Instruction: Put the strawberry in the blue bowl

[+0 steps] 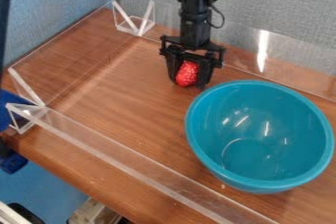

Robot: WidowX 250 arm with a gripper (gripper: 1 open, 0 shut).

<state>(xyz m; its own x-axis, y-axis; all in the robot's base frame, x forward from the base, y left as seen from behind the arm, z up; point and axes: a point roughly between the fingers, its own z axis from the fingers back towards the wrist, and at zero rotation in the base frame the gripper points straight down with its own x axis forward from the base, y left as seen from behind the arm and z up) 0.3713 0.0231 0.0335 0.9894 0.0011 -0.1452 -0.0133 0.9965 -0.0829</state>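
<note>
1. Black claw (pixel 192 70) points straight down from a thin black arm (pixel 195 7), its two fingers pinching the strawberry (pixel 191 72) between them.
2. Red and small, the strawberry hangs in that grip just above the wooden table (pixel 118 81) — whether it brushes the surface I cannot tell.
3. Beside it, toward the lower right, sits the blue bowl (pixel 257 135) — large, glossy, nothing inside; the fruit is close to its far rim but outside it.
4. Clear acrylic walls (pixel 105 154) fence the tabletop, with small clear brackets (pixel 129 18) at the corners.
</note>
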